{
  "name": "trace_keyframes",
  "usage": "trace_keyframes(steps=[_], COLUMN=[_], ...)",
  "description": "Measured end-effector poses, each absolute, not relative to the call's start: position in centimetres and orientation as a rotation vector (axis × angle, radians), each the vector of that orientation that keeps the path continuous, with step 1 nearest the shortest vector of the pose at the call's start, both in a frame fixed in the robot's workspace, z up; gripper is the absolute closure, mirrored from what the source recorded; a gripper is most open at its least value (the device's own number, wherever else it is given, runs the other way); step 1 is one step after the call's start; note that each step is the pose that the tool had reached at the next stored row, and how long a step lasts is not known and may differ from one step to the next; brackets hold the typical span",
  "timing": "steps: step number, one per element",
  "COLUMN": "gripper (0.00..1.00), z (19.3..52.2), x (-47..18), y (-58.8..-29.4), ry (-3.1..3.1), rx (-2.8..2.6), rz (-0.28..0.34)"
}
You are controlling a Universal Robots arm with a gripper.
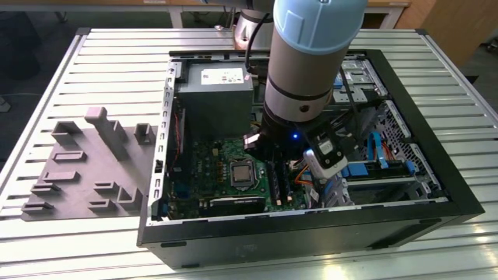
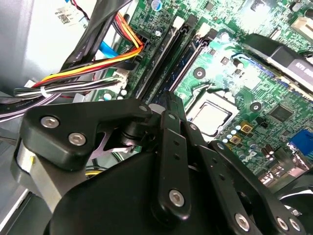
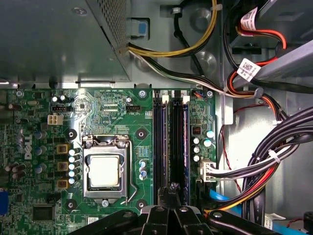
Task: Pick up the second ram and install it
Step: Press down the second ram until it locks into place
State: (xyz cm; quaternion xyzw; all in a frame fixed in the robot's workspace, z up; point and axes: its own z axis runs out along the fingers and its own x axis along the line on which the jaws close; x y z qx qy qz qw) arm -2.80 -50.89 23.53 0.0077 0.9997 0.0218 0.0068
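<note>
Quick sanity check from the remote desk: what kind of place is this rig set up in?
Probably a lab or workshop bench for PC assembly. An open computer case lies on a slatted metal table, a grey moulded holder tray sits beside it, and the gripper hangs over the motherboard's memory slots.

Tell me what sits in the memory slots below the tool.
In the first wrist view, dark-blue ram sticks stand in the black memory slots, beside the CPU socket. The tool covers the slots' near ends, so seating there cannot be seen.
</note>
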Motion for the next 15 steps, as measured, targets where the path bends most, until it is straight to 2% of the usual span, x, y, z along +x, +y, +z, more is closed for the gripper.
trace_keyframes(steps=[15], gripper=[0.89], z=[23.52], x=[-2.80], y=[-51.39], ry=[3.127], rx=[0.024], rz=[0.068])
